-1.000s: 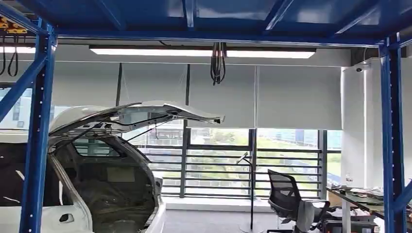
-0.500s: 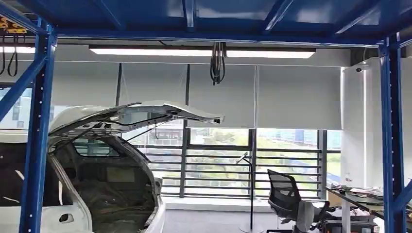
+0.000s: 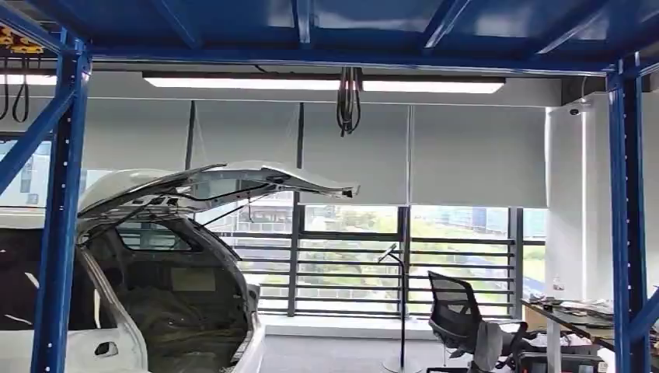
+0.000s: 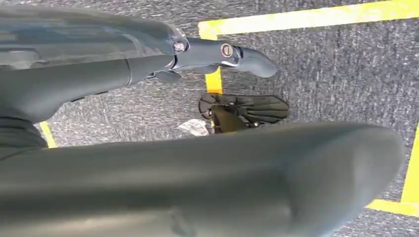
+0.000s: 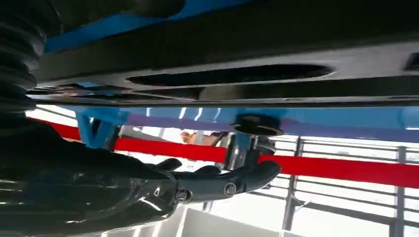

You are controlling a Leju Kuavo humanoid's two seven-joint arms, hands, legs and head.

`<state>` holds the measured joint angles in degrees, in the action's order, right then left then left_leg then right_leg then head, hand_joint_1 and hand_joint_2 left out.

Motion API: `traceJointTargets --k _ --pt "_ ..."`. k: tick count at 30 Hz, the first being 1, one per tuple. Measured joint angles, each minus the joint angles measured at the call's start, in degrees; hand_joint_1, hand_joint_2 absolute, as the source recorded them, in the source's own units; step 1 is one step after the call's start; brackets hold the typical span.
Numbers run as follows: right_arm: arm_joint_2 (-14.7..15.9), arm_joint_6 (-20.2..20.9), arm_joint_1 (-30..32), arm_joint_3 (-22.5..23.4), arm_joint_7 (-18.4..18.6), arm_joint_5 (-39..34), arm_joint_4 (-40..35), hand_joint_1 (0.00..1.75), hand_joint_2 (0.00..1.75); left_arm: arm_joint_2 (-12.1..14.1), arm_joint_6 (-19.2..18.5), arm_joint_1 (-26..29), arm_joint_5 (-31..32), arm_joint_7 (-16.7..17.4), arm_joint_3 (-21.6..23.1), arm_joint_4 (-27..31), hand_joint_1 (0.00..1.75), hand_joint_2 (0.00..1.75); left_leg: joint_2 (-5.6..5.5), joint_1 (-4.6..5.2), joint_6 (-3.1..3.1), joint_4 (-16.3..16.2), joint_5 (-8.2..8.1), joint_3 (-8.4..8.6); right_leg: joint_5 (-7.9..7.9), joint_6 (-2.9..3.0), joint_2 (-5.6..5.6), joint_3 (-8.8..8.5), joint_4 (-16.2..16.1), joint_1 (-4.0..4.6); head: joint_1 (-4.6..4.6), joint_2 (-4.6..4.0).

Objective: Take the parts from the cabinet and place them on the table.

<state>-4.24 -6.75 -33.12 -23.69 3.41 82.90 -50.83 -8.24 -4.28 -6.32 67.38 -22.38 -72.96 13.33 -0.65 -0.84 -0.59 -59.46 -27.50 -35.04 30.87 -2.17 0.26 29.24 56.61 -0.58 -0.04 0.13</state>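
Head view, looking level into a workshop rather than down at any work. A blue steel frame (image 3: 62, 194) borders the scene, with uprights at 9 and 3 o'clock. A white car body with its rear hatch raised (image 3: 194, 186) sits at 8 o'clock. A cluttered desk (image 3: 579, 315) juts in at 4 o'clock, beside a black mesh office chair (image 3: 455, 311).

My left hand (image 4: 99, 74) hangs over grey carpeted floor (image 4: 321, 74) marked with yellow tape (image 4: 306, 17). Its fingers (image 4: 247, 57) are stretched straight and empty, which I take as the arm at rest.

My right hand (image 5: 99, 187) is raised close above a long black moulded plastic part with a slot (image 5: 227, 74), probably one of the parts to fetch. Its fingers (image 5: 237, 180) lie extended with a gap between them and the part. The hand has no hold on it. I judge the fetching barely begun.
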Motion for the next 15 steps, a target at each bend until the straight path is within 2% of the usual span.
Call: traceJointTargets --k 4,5,6,15 --pt "-1.3 -0.2 -1.6 -0.5 -1.0 -0.9 3.5 0.00 1.75 -0.2 0.0 -0.2 0.4 0.0 0.3 0.0 0.00 0.00 0.03 0.00 0.00 0.0 0.00 0.01 0.00 0.00 0.03 0.00 0.0 0.00 0.00 0.00" --pt "-1.4 -0.2 -2.1 -0.6 -1.1 -1.0 4.5 1.68 1.75 -0.2 0.0 -0.3 0.5 0.0 0.5 0.0 0.00 0.00 0.03 0.00 0.00 0.0 0.00 0.01 0.00 0.00 0.03 -0.01 0.0 0.00 0.00 0.00" --pt "-1.7 -0.3 -2.6 -0.6 -1.3 -1.2 5.4 1.75 1.75 -0.3 0.0 -0.3 0.5 0.0 0.7 0.0 0.00 0.00 0.03 0.00 0.00 0.0 0.00 0.02 0.00 0.00 0.02 0.00 0.0 0.00 0.00 0.00" --pt "-2.2 -1.1 -5.1 -1.1 -2.5 -3.1 12.1 1.75 1.75 -0.5 0.1 -0.5 0.4 -0.1 0.8 0.0 0.00 0.00 0.03 0.00 0.00 0.0 0.00 0.04 0.00 0.00 0.02 -0.01 0.0 0.00 0.00 0.00"
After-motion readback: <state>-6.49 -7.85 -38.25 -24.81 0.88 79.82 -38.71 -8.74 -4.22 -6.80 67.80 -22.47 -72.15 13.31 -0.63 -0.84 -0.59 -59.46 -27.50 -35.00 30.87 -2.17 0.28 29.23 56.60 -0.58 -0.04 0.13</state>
